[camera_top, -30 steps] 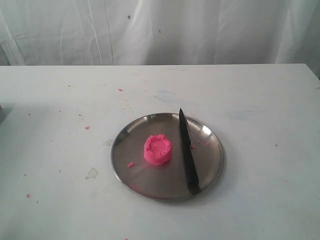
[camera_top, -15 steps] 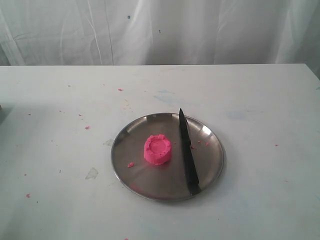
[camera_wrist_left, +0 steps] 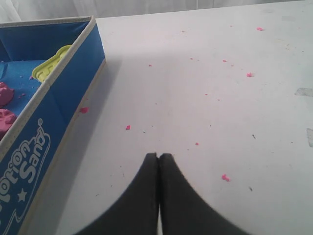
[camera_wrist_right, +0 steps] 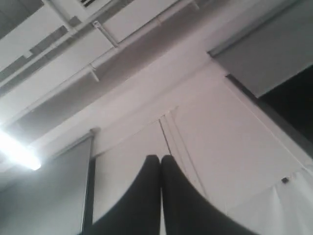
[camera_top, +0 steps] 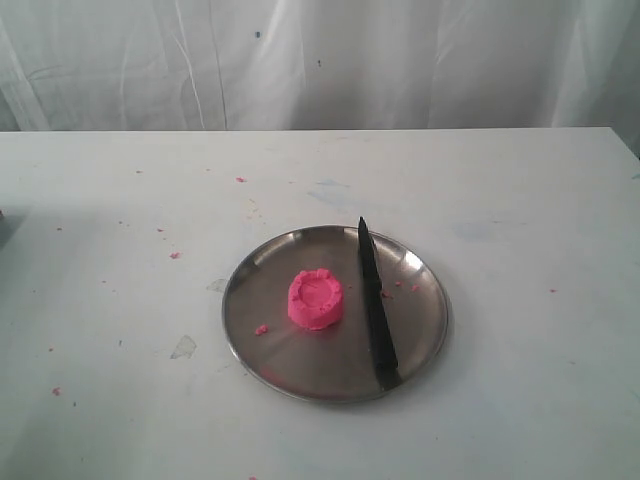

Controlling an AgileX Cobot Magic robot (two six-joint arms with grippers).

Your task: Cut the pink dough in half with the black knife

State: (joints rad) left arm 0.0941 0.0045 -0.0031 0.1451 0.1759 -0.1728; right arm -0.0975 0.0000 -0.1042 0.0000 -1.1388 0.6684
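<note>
So the pink dough [camera_top: 316, 299] is sitting on the round steel plate [camera_top: 258, 275], a bit left of the plate's middle. It's one whole round puck with a dented top, no cut in it. The black knife [camera_top: 375, 305] lies flat on the same plate just to the right of the dough, not touching it, tip pointing toward the far side of the table and the handle end resting over the near rim. There's a small pink crumb [camera_top: 261, 329] on the plate left of the dough and a couple more on the far side of the knife.

The plate is on a white table [camera_top: 520, 200] that's speckled with tiny pink bits, with a white curtain [camera_top: 400, 60] hanging behind it.

Neither arm shows up in the exterior view. The left claw [camera_wrist_left: 159, 157] is pressed closed with nothing between its fingers, hovering over bare tabletop next to a blue sand box [camera_wrist_left: 54, 122] that has a yellow mold [camera_wrist_left: 51, 63] and some pinkish lumps [camera_wrist_left: 7, 105] inside. The right claw [camera_wrist_right: 160, 158] is closed and empty too, and it's pointing up at the ceiling [camera_wrist_right: 98, 44] and wall, nowhere near the plate.
</note>
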